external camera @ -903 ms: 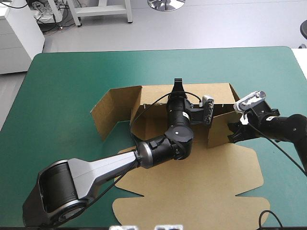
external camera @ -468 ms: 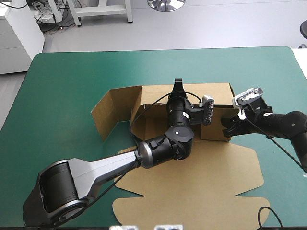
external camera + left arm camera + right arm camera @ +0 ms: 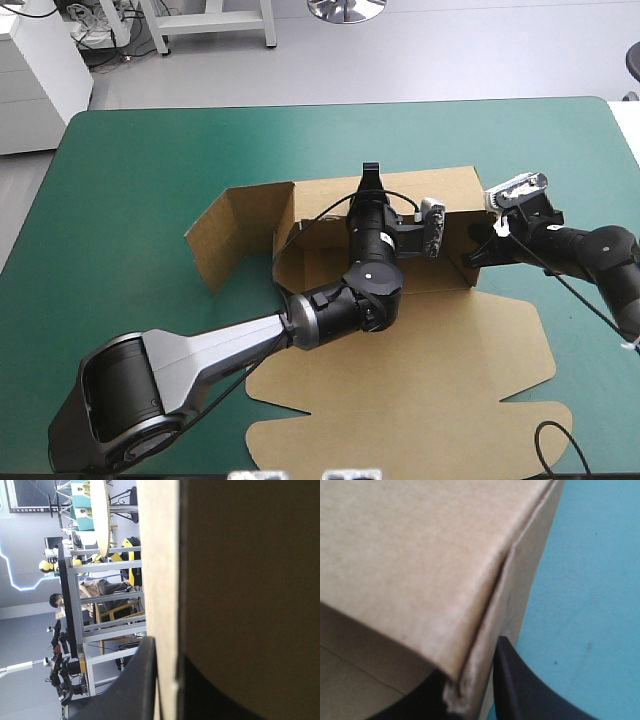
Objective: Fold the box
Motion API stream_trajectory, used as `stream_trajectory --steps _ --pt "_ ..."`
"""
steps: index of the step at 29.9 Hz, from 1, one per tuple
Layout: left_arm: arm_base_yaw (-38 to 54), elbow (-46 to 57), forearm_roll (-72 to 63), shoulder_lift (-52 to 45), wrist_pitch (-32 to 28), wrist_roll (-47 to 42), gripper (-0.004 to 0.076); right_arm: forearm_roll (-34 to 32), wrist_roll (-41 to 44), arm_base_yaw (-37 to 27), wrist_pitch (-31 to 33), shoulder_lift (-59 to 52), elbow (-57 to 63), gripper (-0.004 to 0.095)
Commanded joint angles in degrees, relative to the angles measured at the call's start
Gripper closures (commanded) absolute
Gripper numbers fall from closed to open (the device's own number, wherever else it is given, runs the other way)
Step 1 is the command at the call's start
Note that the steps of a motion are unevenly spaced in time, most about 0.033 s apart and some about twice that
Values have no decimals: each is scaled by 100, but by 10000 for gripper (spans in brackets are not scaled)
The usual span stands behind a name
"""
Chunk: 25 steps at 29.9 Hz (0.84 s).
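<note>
My left hand is pressed nearly together on the top edge of the box's far wall, one black finger on each side of the board. My right hand pinches the right side wall the same way, close to the far right corner, with one finger outside over the teal-green tabletop and the other inside. The box sits mid-tabletop with its long axis running left to right. Its far wall and right wall are upright and the lid panel lies flat toward the near edge. The left side wall splays outward to the left of my left hand. I judge the next move turns on it, since it must swing in to meet the far wall. My left hand is the nearer one, but its own forearm crosses the tray floor and the lid, so it would have to clear those. My right hand looks needed to hold its corner.
</note>
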Motion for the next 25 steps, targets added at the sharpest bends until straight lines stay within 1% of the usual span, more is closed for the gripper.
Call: stream_trajectory --steps 1,7,9,13,16,22,25 --pt "-59 -79 -355 -177 -162 -55 734 415 -104 11 29 -127 -135 891" --pt "-59 -79 -321 -177 -162 -505 731 391 -104 11 209 -127 -135 892" --pt "-59 -79 -304 -177 -185 -516 722 376 -104 11 219 -127 -135 892" --pt "-59 -79 15 -177 -225 -516 677 301 -104 11 219 -127 -135 905" --pt "-59 -79 195 -177 -248 -516 602 170 -104 11 209 -127 -135 905" --pt "-59 -79 194 -177 -277 -649 381 71 -50 11 220 -127 -135 906" --pt "-59 -79 221 -177 -249 -661 321 71 -37 11 272 -127 -135 905"
